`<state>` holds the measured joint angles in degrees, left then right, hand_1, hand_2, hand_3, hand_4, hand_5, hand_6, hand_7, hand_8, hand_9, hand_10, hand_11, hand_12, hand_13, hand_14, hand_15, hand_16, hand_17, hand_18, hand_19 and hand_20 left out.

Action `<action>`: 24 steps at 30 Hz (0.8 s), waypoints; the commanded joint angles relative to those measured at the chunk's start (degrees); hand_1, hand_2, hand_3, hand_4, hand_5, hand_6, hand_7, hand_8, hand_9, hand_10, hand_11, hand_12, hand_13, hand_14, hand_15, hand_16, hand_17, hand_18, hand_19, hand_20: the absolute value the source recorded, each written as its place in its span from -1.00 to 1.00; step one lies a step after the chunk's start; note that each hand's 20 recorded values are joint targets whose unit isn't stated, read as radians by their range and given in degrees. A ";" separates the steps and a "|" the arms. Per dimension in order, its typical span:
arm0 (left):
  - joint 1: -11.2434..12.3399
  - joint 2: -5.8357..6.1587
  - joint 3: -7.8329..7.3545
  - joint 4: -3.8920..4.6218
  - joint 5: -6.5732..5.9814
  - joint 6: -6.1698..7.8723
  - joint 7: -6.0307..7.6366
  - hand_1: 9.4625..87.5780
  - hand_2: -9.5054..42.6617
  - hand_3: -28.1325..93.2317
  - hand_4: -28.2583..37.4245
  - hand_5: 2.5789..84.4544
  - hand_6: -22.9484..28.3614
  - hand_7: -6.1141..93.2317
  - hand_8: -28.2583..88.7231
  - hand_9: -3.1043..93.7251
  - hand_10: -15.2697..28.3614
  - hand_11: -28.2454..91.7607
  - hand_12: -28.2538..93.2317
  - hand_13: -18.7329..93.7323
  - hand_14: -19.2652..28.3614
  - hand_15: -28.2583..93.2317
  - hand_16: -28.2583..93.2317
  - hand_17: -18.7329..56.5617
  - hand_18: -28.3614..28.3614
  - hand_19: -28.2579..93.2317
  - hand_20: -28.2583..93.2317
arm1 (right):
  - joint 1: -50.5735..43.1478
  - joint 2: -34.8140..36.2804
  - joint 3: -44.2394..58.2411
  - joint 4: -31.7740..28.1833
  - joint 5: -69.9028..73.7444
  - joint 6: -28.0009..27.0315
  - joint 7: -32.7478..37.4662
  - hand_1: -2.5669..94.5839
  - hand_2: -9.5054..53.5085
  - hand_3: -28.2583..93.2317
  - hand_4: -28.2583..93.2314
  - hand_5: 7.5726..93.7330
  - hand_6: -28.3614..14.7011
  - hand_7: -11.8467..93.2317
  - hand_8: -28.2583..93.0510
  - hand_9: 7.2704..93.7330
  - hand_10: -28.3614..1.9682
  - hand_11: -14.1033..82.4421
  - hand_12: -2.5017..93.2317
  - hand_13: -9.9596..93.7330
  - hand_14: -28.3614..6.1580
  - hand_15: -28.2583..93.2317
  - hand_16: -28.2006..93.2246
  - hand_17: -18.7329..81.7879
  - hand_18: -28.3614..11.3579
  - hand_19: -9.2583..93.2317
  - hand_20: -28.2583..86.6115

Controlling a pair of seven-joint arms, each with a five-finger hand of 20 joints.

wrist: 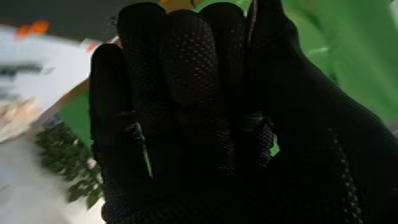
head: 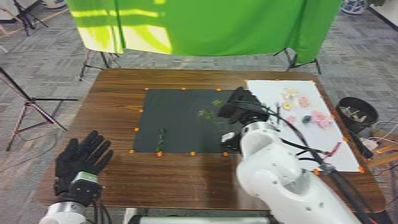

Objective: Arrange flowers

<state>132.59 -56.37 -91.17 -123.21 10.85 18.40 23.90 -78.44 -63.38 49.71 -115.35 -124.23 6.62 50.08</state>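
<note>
Beside green sprigs (head: 208, 115), the right hand (head: 242, 106) has curled fingers. Near the dark mat (head: 191, 137), the left hand (head: 78, 161) is spread.

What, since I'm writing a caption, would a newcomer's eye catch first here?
Probably the bright green cloth hanging beyond the table. Next, the robot's black-gloved right hand at the right edge of the dark mat. Then the pink flowers on the white sheet.

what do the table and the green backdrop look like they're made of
The table looks like wood or laminate, brown and fairly smooth, going by its streaky grain. The green backdrop seems to be thin matte fabric, since it hangs in soft folds.
</note>
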 commanded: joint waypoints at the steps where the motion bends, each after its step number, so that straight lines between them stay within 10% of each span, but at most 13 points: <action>1: -1.28 1.34 0.74 0.05 0.41 1.00 -1.73 -0.56 0.00 0.64 -1.00 0.01 0.32 -0.58 -0.65 -0.29 0.46 -0.10 -0.36 -0.31 0.51 0.10 -0.67 -0.71 0.51 0.08 -0.39 | 3.82 -7.45 -7.12 8.31 -5.15 -1.37 0.86 0.04 -1.00 0.85 -0.77 0.78 0.14 -0.10 -0.35 0.99 -0.03 -0.21 -0.24 0.64 0.09 -0.02 0.06 -0.12 -0.77 0.60 -0.17; 12: -4.11 2.50 2.34 0.73 1.37 1.99 -6.09 -0.56 0.00 0.64 -1.00 0.01 0.32 -0.58 -0.65 -0.29 0.46 -0.09 -0.36 -0.31 0.51 0.10 -0.67 -0.71 0.51 0.08 -0.39 | -0.04 -13.94 -8.14 14.52 -11.97 -0.64 3.85 0.06 -1.00 0.84 -0.80 0.78 0.10 -0.13 -0.33 0.99 -0.01 -0.19 -0.24 0.64 0.01 0.04 0.01 -0.12 -0.90 0.65 -0.18; 24: -5.70 2.27 3.85 1.51 1.15 0.96 -5.52 -0.56 0.00 0.64 -1.00 0.00 0.32 -0.58 -0.65 -0.29 0.46 -0.10 -0.36 -0.31 0.51 0.10 -0.67 -0.71 0.51 0.08 -0.39 | 4.24 -14.45 -10.86 18.92 -12.55 4.21 2.47 0.09 -1.00 0.82 -0.83 0.77 0.09 -0.14 -0.34 0.97 0.05 -0.18 -0.24 0.62 -0.02 0.06 -0.01 -0.12 -0.92 0.65 -0.19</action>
<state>127.71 -53.86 -88.15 -122.15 11.92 19.58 18.79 -76.71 -76.82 38.96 -98.69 -135.34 8.31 52.93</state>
